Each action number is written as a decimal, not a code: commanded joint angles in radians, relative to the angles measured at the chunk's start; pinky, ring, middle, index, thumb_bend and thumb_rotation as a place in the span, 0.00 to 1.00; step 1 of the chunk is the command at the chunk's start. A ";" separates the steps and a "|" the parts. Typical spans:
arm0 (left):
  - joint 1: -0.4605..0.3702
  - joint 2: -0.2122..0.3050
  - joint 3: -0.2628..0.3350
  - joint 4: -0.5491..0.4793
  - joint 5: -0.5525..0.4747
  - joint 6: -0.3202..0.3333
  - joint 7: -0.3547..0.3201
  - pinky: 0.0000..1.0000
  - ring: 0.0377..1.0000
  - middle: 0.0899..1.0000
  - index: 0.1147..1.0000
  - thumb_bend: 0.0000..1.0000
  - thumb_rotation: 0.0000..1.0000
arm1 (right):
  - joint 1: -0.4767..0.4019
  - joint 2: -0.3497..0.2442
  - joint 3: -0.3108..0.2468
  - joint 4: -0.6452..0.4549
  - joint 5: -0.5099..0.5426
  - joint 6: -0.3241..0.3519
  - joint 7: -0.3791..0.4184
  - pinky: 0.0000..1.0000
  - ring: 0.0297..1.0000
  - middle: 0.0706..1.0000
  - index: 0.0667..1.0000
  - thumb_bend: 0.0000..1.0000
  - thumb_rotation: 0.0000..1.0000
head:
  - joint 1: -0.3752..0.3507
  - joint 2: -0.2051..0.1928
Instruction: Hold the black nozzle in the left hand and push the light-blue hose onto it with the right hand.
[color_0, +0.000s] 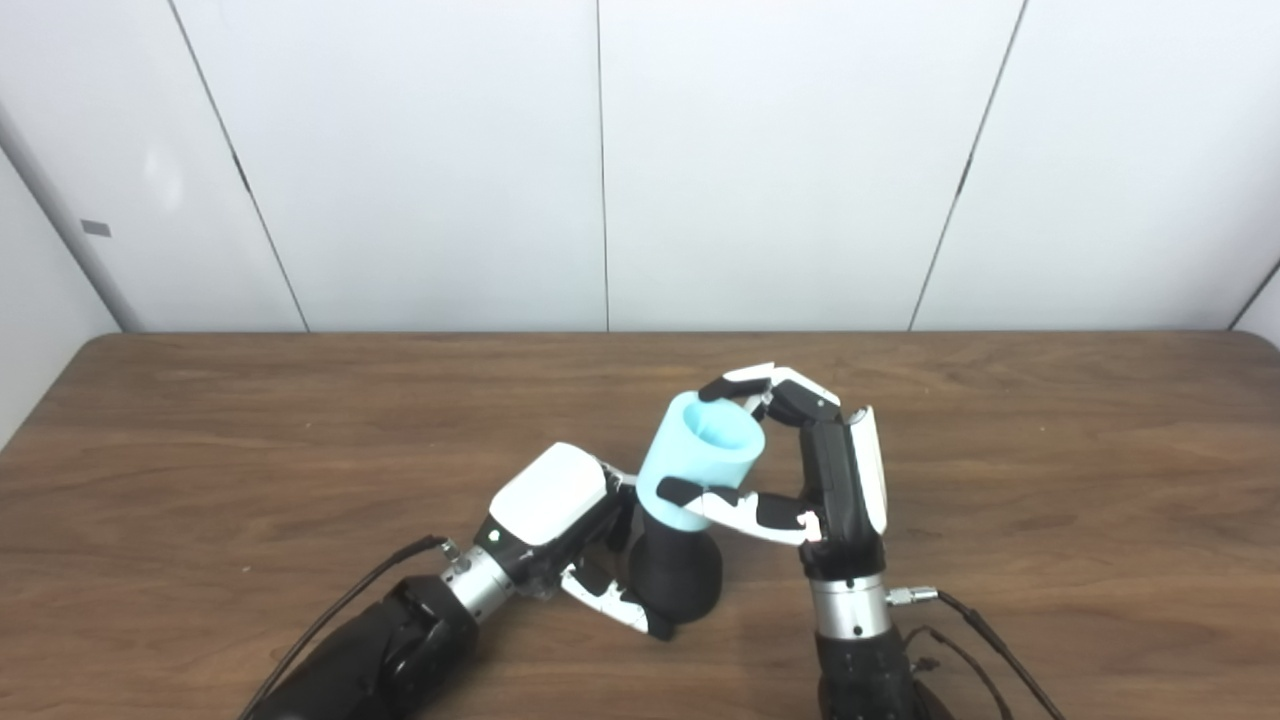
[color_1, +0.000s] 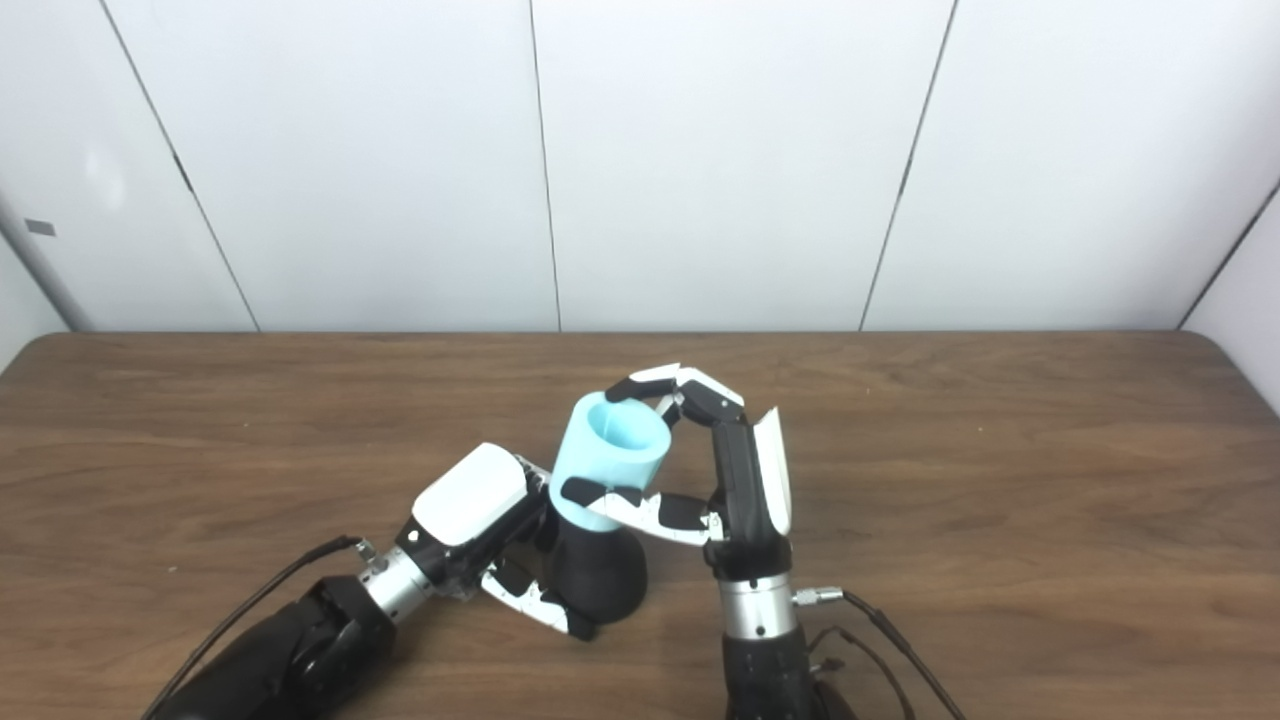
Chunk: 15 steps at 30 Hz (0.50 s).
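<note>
The black nozzle (color_0: 680, 575) stands on the wooden table (color_0: 200, 450) near the front middle, its wide rounded base down. My left hand (color_0: 560, 530) is shut on it from the left, thumb curled under its front. The light-blue hose (color_0: 700, 460), a short open tube, sits over the nozzle's top, tilted slightly to the right, its open end facing up. My right hand (color_0: 800, 470) is shut on the hose from the right, fingertips at the far rim and thumb across the near side. The joint between hose and nozzle is partly hidden by the thumb.
Bare brown tabletop (color_1: 1000, 450) spreads to both sides and behind the hands. White wall panels (color_1: 700, 150) rise at the table's far edge. Black cables (color_1: 880, 640) trail from the right wrist and from the left forearm (color_1: 260, 600) at the front edge.
</note>
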 joint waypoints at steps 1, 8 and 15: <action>0.101 -0.045 -0.062 0.052 0.020 -0.014 -0.021 0.14 0.16 0.42 0.41 0.53 0.00 | 0.014 -0.007 0.022 -0.004 -0.037 -0.013 0.042 0.22 0.27 0.42 0.46 0.53 0.00 | -0.003 0.001; 0.100 -0.042 -0.069 0.058 0.014 -0.015 -0.005 0.13 0.15 0.42 0.41 0.53 0.00 | 0.017 -0.029 0.035 -0.011 -0.060 -0.013 0.030 0.30 0.38 0.44 0.49 0.52 0.00 | -0.010 -0.002; 0.103 -0.039 -0.068 0.059 0.008 -0.015 -0.009 0.13 0.14 0.42 0.41 0.53 0.00 | 0.010 -0.048 0.001 -0.025 -0.075 -0.013 0.028 0.32 0.39 0.44 0.49 0.52 0.00 | -0.022 -0.005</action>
